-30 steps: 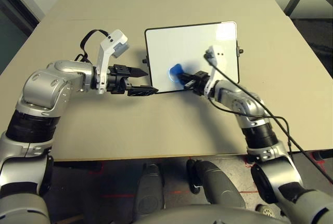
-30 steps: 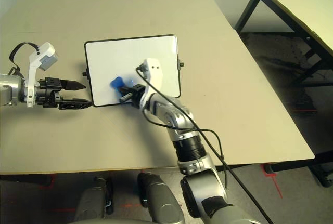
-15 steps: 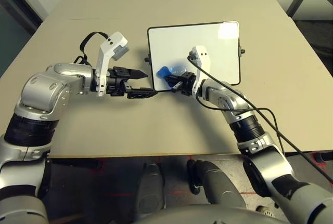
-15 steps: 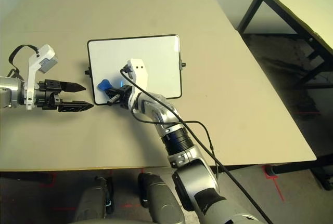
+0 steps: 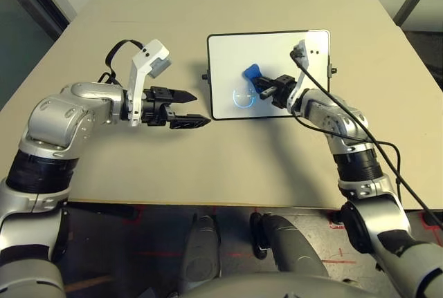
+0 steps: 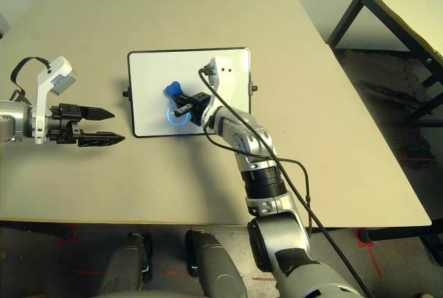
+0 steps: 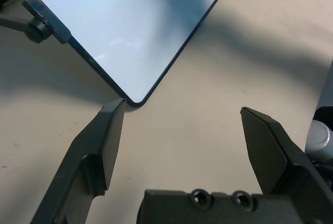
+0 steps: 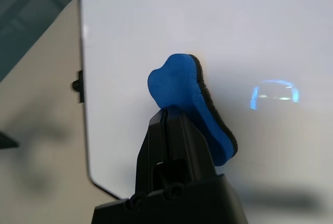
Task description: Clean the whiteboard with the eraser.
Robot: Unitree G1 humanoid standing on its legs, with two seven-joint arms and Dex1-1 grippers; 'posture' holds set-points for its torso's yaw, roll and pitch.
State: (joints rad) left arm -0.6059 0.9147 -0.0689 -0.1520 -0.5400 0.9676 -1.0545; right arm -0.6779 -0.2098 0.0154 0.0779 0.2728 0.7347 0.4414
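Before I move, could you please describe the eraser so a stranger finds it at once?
On the table lies the black-framed whiteboard. Over it, look at the tip of the right gripper: the eraser is the solid blue, wavy-edged block with a dark pad, unlike the thin glowing blue curve nearby.

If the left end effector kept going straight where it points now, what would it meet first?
Likely the whiteboard's near corner: the left end effector points toward it across bare table, though its height above the table is unclear.
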